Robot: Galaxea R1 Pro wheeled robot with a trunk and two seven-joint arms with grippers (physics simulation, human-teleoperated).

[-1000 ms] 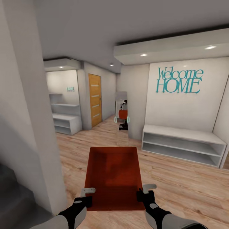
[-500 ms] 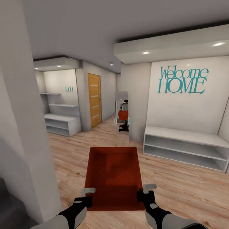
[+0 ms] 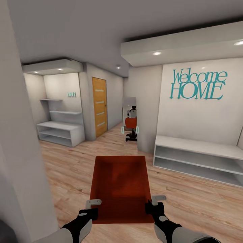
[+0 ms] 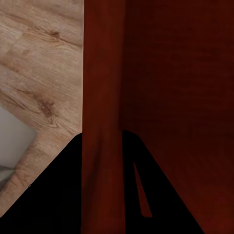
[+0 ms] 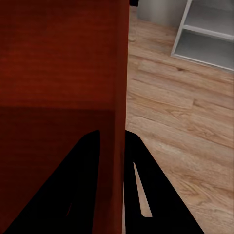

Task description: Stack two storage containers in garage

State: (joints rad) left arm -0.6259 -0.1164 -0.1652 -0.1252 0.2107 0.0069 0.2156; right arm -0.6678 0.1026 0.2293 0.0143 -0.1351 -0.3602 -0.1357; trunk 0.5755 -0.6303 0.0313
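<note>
My left gripper clamped on storage container left wall, my right gripper clamped on right wall, container lower centre of frame, teal wall lettering "Welcome HOME" upper right.

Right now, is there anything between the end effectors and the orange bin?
No. Both end effectors, left and right, already clamp the side walls of the orange bin, one wall each; nothing sits between them.
</note>
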